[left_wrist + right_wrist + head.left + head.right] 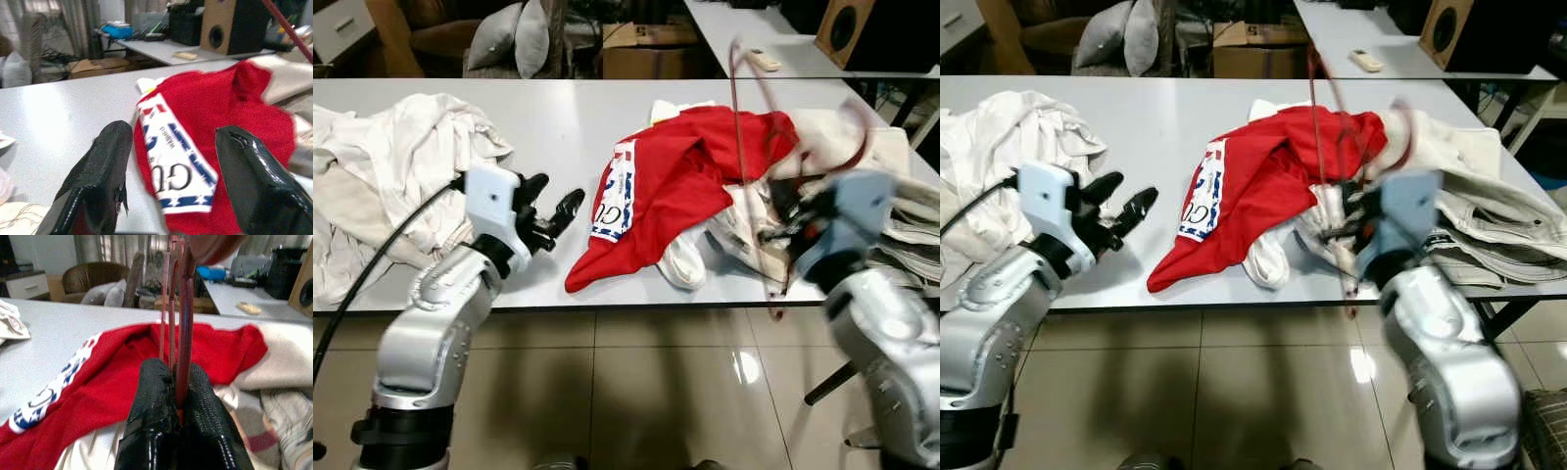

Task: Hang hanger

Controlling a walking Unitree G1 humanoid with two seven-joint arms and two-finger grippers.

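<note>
A thin dark-red hanger (740, 147) stands tilted above the clothes, blurred by motion, with my right gripper (177, 404) shut on its rods (182, 323). That gripper (1351, 227) hovers over the table's front right part, just right of a red shirt (675, 181) with a white, blue-lettered stripe (173, 161). My left gripper (553, 213) is open near the front edge, left of the red shirt, with nothing between its fingers (102, 171).
White clothes (382, 176) are heaped at the table's left, cream and beige garments (1489, 211) at its right. The grey table (558, 117) is bare in the middle back. Behind stand a second table (744, 29), a speaker (1449, 29), cardboard boxes (646, 49) and cushions (514, 39).
</note>
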